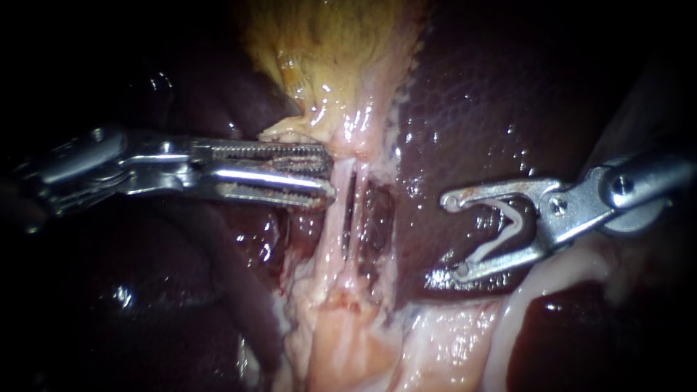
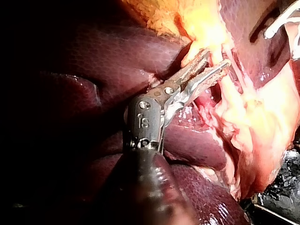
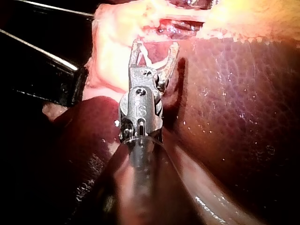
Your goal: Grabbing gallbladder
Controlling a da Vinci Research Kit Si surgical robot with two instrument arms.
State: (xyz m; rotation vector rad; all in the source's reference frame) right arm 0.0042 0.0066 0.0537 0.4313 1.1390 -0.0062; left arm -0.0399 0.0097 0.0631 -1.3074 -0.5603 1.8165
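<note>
The gallbladder (image 1: 334, 51) is yellowish and pale at the top centre, narrowing downward into pale strands (image 1: 341, 218) split by a dark slit. My left instrument (image 1: 330, 174) comes in level from the left. Its serrated jaws stand slightly apart, with the tips against the edge of the pale tissue just under the gallbladder. The left wrist view shows a gap between these jaws (image 2: 218, 60). My right instrument (image 1: 456, 237) hangs over the liver, right of the strands and apart from them. Its jaws stand wide apart, holding a white V-shaped clip (image 1: 497, 242), which also shows in the right wrist view (image 3: 152, 61).
Dark red liver (image 1: 501, 109) lies to the right of the strands and more liver (image 1: 145, 290) to the left below my left instrument. Pale fatty tissue (image 1: 348, 341) spreads along the bottom. A black edge (image 3: 47, 79) shows beside the tissue in the right wrist view.
</note>
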